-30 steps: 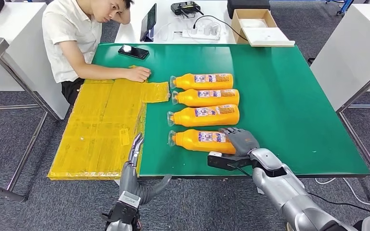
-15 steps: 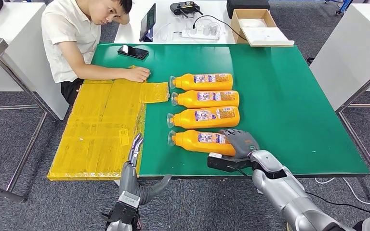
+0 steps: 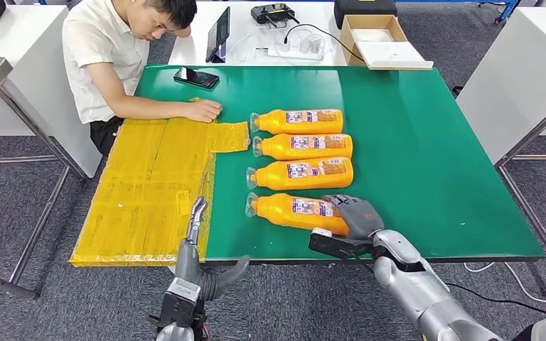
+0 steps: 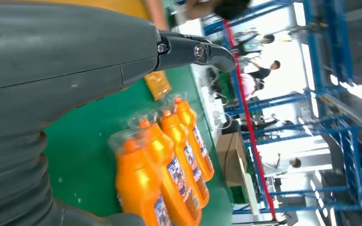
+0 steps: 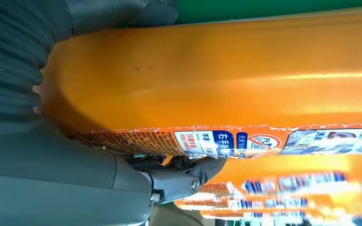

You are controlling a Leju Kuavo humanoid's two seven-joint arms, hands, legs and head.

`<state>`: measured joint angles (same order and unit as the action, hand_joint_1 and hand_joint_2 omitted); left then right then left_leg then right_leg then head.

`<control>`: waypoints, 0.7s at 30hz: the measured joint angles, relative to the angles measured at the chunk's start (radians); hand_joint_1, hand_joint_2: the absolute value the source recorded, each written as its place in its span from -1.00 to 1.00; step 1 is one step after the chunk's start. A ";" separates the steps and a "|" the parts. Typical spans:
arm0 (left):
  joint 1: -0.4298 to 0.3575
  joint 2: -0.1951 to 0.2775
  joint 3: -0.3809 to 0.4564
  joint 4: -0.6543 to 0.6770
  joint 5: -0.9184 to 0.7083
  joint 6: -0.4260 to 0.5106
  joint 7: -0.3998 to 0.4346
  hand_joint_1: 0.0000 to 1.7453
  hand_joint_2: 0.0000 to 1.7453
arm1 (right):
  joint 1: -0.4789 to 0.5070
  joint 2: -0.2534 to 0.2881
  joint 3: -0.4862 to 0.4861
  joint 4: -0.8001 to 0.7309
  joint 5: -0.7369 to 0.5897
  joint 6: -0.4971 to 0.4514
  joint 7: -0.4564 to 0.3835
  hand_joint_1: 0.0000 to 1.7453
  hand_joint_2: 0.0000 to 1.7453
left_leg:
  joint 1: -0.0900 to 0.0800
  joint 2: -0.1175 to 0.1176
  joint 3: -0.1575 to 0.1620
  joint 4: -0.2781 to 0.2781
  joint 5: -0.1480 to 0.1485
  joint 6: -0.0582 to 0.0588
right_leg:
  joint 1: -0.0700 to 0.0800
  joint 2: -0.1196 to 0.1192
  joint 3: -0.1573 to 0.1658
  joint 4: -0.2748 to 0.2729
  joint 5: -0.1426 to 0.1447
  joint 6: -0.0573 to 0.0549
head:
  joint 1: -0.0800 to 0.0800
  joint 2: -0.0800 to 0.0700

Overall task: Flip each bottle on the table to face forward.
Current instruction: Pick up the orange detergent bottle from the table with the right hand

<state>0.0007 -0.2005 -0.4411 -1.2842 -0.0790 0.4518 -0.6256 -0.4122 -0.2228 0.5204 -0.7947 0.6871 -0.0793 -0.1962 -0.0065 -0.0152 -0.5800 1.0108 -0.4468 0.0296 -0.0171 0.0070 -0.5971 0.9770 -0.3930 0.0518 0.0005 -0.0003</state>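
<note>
The right hand grips the base of the nearest bottle, lying on the green table with three more bottles beyond. The left hand hovers open, empty, beside yellow sheets.

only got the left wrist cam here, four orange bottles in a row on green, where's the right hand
Observer: The right hand grips the base end of the nearest orange plastic bottle, at the green table's front edge.
Operator: is that bottle lifted
Observer: No; its clear cap end looks low against the table.
Operator: anyone near
Observer: A person in a white shirt sits at the far left corner, one hand on the flattened yellow sheet beside the far bottle.
</note>
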 joint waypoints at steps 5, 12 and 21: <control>0.032 -0.014 0.042 -0.062 0.512 -0.264 0.202 -1.00 1.00 | 0.130 0.046 -0.098 -0.121 -0.182 -0.087 -0.149 1.00 1.00 | 0.000 0.000 -0.003 0.000 0.000 0.000 | 0.000 0.000 -0.002 0.000 0.000 0.000 | 0.000 0.000; 0.055 0.014 0.054 -0.084 0.744 -0.406 0.318 -1.00 1.00 | 0.223 0.126 -0.171 -0.309 -0.287 -0.186 -0.245 1.00 1.00 | 0.001 0.000 -0.012 0.000 0.001 0.000 | 0.000 0.000 -0.011 0.002 0.001 0.000 | 0.000 0.000; 0.053 0.056 0.001 -0.097 0.651 -0.447 0.267 -1.00 1.00 | 0.217 0.194 -0.157 -0.336 -0.318 -0.163 -0.281 1.00 1.00 | 0.000 -0.001 -0.015 0.000 0.001 0.000 | 0.000 0.000 -0.013 0.002 0.000 0.000 | 0.000 0.000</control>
<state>0.0537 -0.1442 -0.4398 -1.3814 0.5721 0.0053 -0.3583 -0.1951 -0.0287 0.3633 -1.1312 0.3693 -0.2418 -0.4773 -0.0062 -0.0161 -0.5949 1.0107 -0.4456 0.0298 -0.0175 0.0067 -0.6101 0.9785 -0.3926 0.0517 0.0005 -0.0002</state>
